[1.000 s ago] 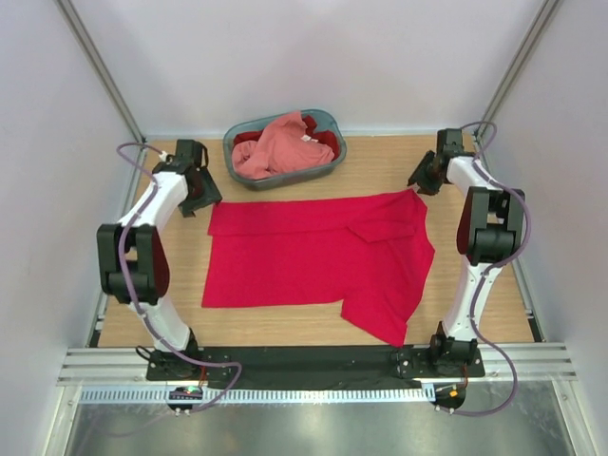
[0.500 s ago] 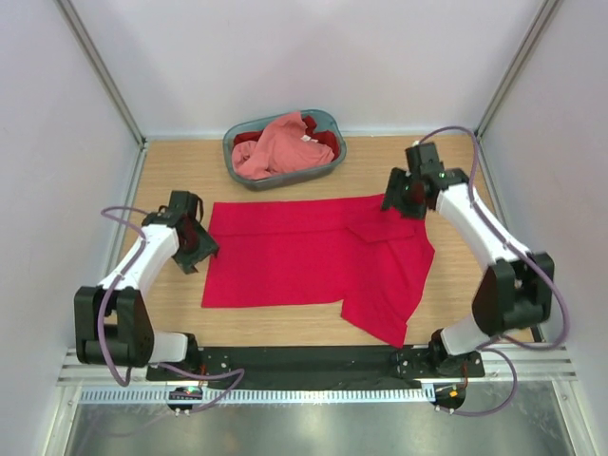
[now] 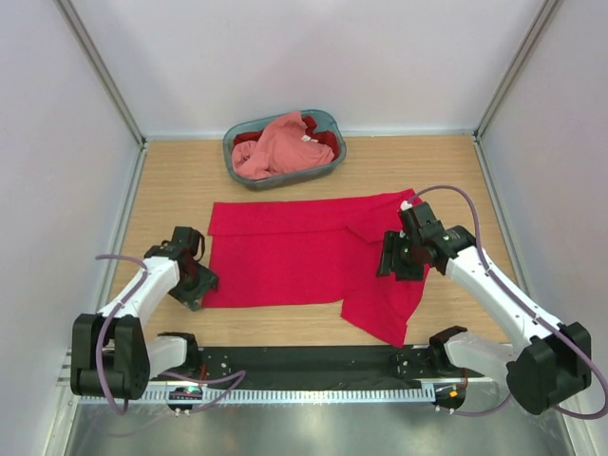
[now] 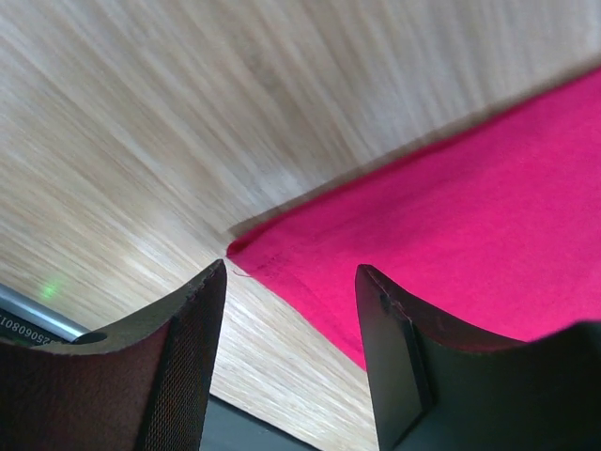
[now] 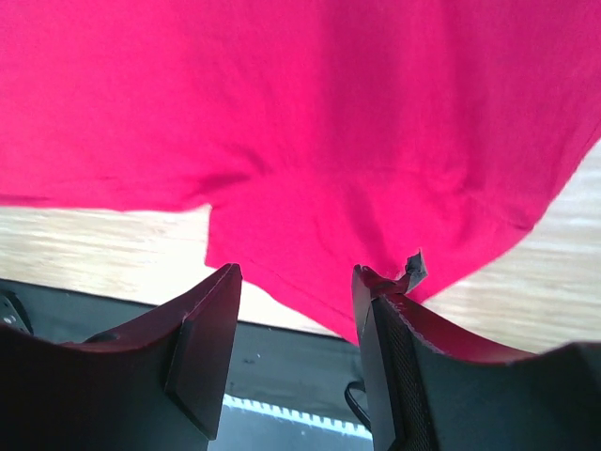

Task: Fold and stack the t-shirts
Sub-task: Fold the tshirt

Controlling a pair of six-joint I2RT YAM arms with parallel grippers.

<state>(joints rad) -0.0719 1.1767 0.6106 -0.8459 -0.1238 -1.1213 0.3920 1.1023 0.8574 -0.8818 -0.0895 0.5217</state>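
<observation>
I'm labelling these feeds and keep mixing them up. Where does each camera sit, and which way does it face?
Top external: above and behind the bases, looking down on the table; shows both arms, left tool, right tool, red shirt, basket.
Left wrist: on the left arm, looking down between its fingers at the shirt's near-left corner.
Right wrist: on the right arm, looking down between its fingers at the shirt's near-right flap.
Shared: all three see the red shirt.
</observation>
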